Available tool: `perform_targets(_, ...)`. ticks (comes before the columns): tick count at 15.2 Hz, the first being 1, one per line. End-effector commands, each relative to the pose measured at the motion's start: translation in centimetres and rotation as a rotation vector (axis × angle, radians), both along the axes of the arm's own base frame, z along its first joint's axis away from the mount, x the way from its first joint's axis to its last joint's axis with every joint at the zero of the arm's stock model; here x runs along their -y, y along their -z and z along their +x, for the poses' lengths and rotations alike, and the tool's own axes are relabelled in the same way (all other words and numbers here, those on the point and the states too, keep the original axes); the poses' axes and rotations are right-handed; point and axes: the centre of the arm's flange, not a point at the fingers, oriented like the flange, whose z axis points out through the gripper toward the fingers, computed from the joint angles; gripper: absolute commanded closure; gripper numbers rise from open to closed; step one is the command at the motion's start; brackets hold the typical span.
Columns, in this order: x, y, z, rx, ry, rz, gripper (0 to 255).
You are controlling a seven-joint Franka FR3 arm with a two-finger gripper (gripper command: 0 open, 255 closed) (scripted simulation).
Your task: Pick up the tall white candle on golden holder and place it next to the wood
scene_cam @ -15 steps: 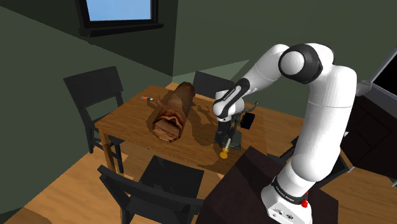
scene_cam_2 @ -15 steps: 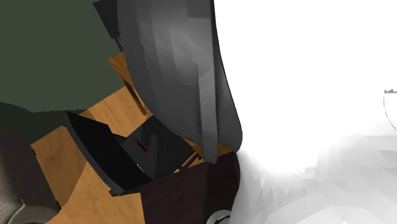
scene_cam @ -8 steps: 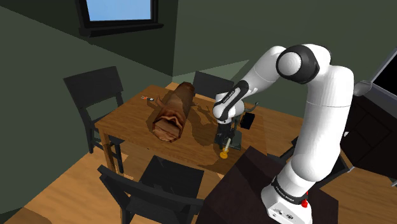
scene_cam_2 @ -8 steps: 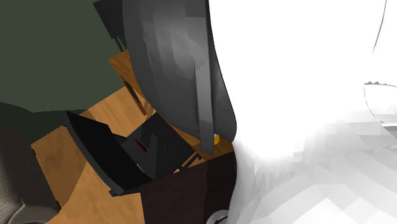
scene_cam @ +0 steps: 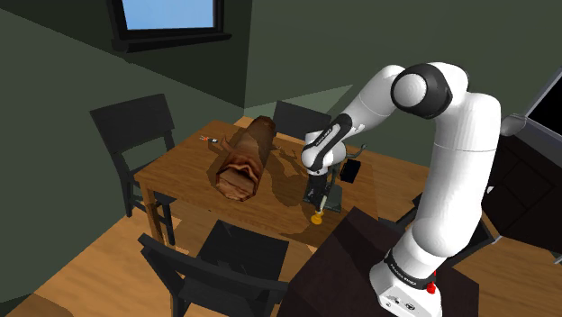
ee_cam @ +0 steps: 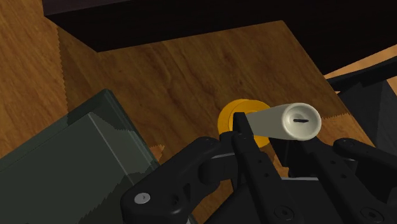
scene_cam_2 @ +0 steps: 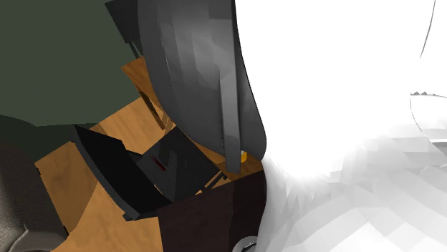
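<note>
In the shoulder view, the gripper (scene_cam: 317,193) hangs over the near edge of the table (scene_cam: 185,167). It sits low on the candle (scene_cam: 317,212), whose golden holder (scene_cam: 317,217) shows just beneath it. The log (scene_cam: 241,164) lies well apart, toward the shoulder view's left and farther along the table.

In the second exterior view, the arm (scene_cam_2: 322,86) looms close. A speck of the golden holder (scene_cam_2: 244,154) peeps out beside its dark link.

In the wrist view, the jaws stand narrow and appear to clasp the white candle (ee_cam: 286,121) low on its shaft, just above the round golden holder (ee_cam: 229,118). One fingertip (ee_cam: 240,124) presses the shaft; the other is hidden behind it. A dark green box (ee_cam: 76,153) stands just beside.

The candle looks stiff, light and smooth, so it will likely be slippery. The holder probably carries most of the weight. A low hold near the holder should keep the tall shaft from swinging.
</note>
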Motion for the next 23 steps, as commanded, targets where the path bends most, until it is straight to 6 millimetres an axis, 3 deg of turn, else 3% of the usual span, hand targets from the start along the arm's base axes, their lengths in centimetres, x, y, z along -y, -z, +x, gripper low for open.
perform_targets(1,0.0,0.0,0.0,0.0,0.0,0.0,255)
perform_targets(4,0.0,0.0,0.0,0.0,0.0,0.0,255)
perform_targets(23,0.0,-10.0,0.0,0.0,0.0,0.0,255)
